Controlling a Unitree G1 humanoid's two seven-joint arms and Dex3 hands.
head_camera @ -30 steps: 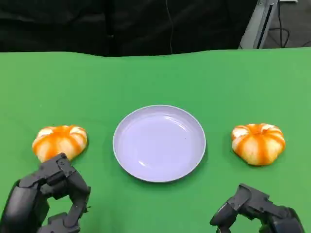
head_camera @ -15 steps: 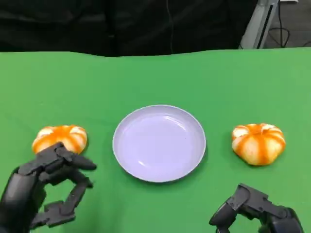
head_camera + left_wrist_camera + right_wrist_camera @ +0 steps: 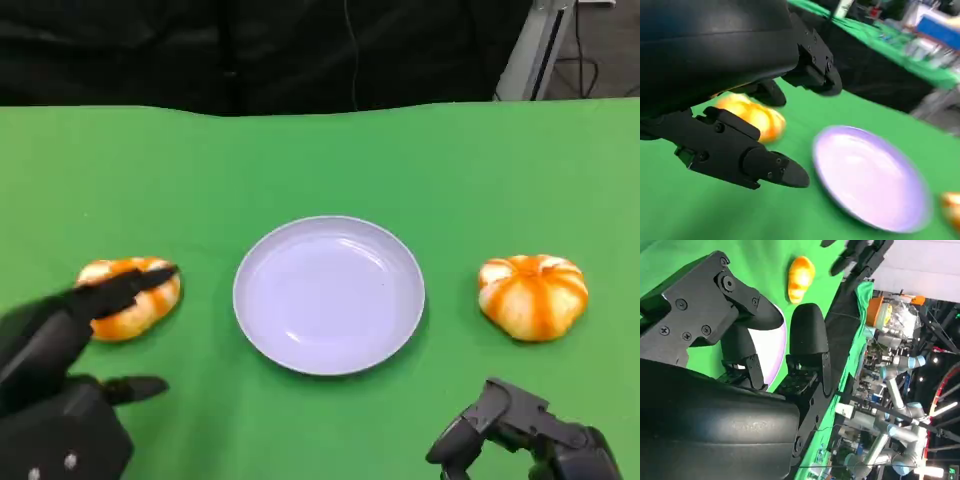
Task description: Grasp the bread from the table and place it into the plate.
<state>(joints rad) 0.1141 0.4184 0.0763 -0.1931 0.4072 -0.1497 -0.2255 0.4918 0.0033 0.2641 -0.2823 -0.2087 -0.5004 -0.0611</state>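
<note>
Since the earlier frame, left hand has spread and reached forward; fingers splayed, holding nothing, over the bread. Approach step; next, close around it, then carry toward the plate.

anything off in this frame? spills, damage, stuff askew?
Nothing stands out. The plate sits flat and bare on the green table, with one intact bread on its left and another bread on its right. No spills.

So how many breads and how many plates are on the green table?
Bread: 2, one under the left robot hand and one beyond the right robot hand
Plate: 1
Total: 3
</note>
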